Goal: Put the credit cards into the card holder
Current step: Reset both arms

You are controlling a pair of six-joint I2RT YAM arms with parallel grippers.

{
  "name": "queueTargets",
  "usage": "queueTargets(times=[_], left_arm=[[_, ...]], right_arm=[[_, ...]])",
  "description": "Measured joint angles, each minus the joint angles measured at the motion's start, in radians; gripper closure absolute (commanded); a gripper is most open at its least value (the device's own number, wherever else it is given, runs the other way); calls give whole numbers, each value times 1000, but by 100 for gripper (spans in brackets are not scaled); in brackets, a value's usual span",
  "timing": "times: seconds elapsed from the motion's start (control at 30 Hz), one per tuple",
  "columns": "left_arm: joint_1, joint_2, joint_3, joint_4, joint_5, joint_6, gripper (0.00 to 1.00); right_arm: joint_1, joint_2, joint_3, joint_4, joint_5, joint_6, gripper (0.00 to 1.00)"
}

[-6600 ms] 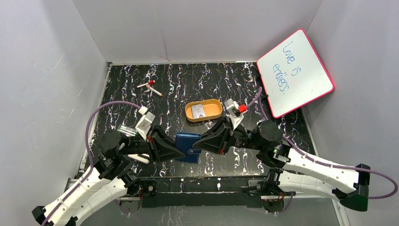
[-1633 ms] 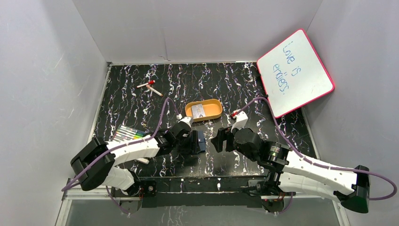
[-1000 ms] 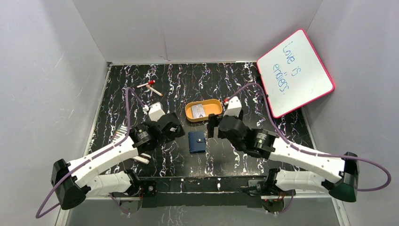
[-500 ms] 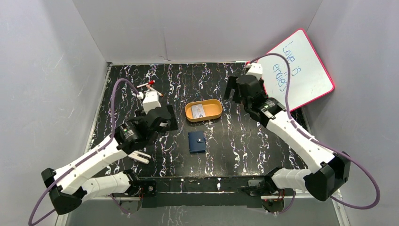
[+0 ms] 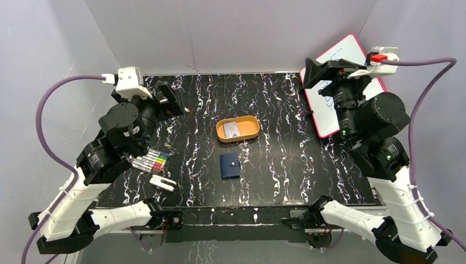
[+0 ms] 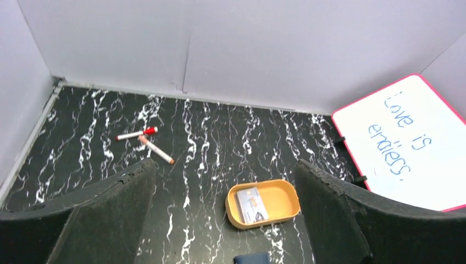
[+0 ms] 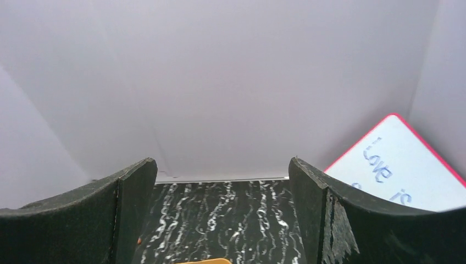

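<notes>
Arms high at frame's sides, likely clearing the view | left gripper (image 6: 224,168), right gripper (image 7: 220,165): fingers spread, empty | wallet (image 5: 230,165) shut, centre | cards (image 5: 232,129) waiting in orange tray (image 5: 254,132) just above

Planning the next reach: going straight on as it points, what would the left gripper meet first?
Likely the grey back wall, with the orange oval tray holding a pale rectangular card lying well below the open left gripper's path; depth unclear.

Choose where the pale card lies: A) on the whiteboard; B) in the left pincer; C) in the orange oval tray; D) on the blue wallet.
C: the card lies flat inside the orange tray, apart from the closed blue wallet.
</notes>
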Motion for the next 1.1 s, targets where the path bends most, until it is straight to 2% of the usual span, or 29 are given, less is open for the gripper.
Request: queueTargets(times=[0.13, 0.3, 0.37, 0.43, 0.53, 0.6, 0.63, 0.67, 0.7, 0.8, 0.87, 0.97, 1.03, 1.1], left_arm=[[0, 62, 89, 58, 13, 76, 7], [0, 155, 183, 119, 26, 163, 8], [0, 174, 197, 133, 35, 188, 8], [0, 174, 193, 133, 48, 206, 8], [0, 135, 164, 132, 57, 222, 8], [0, 108, 154, 132, 57, 227, 8], [0, 93, 153, 132, 57, 230, 8], [0, 75, 152, 133, 56, 233, 8], [0, 61, 152, 134, 56, 234, 8], [0, 23, 152, 137, 50, 242, 8], [0, 12, 157, 147, 43, 249, 8], [0, 37, 195, 154, 40, 266, 8], [0, 80, 249, 158, 43, 282, 8], [0, 127, 307, 163, 51, 295, 8]], right_arm=[[44, 32, -37, 62, 131, -60, 1], [208, 208, -113, 252, 265, -210, 1], [291, 316, -110, 362, 316, -337, 1], [388, 400, -149, 572, 356, -549, 1], [509, 451, -286, 917, 406, -877, 1], [551, 456, -332, 1006, 457, -983, 1], [556, 449, -333, 986, 476, -977, 1], [557, 425, -320, 882, 479, -924, 2], [555, 389, -286, 704, 453, -808, 1], [520, 250, -217, 401, 328, -533, 1], [494, 165, -174, 292, 297, -431, 1], [475, 152, 8, 183, 280, -332, 1], [477, 186, 117, 168, 274, -312, 1], [477, 218, 158, 184, 273, -318, 1]])
